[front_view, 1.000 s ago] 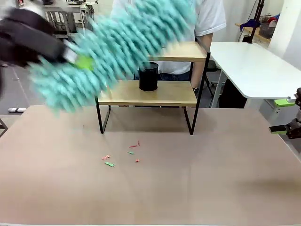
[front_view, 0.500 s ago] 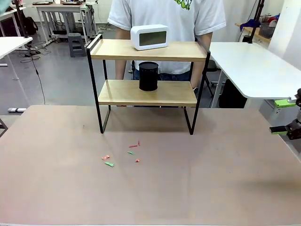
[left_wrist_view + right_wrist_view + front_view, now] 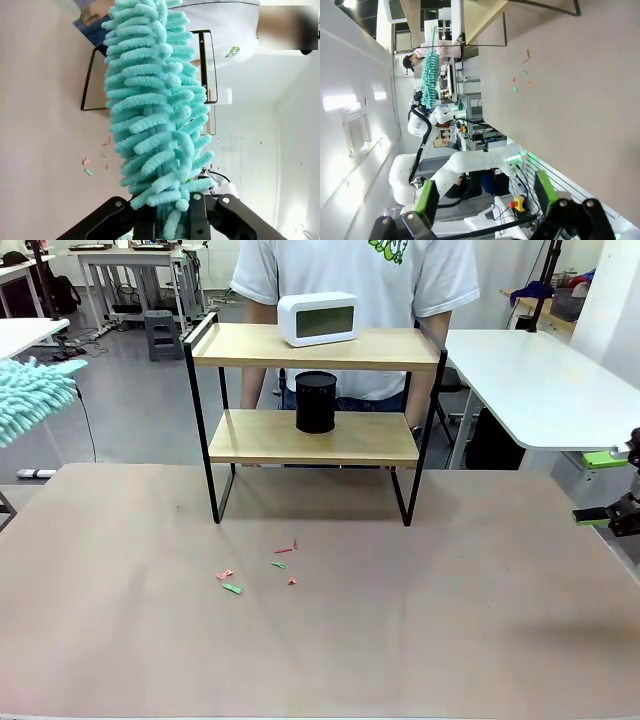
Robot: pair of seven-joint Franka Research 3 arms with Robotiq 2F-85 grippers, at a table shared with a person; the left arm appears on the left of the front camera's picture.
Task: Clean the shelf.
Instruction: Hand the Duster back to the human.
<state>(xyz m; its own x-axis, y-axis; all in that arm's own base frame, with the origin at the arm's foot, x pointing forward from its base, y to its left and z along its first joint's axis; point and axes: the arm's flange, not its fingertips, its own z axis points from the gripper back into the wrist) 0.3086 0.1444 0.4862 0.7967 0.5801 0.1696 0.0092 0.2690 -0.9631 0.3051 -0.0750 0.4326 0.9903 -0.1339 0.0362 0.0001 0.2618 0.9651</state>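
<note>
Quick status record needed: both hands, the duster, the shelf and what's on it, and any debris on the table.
left hand: shut on the duster
duster: teal, fluffy, at the front view's left edge, away from the shelf
right hand: open, holding nothing, at the table's right edge
shelf: upright at the table's far side
top board: white clock
lower board: black cup
table: small red and green scraps in front of the shelf
person: standing behind the shelf

This is a robotics lab. Behind the brown table (image 3: 320,620) stand more white tables (image 3: 545,380) and metal workbenches (image 3: 135,270) on a grey floor, with cables lying about.
</note>
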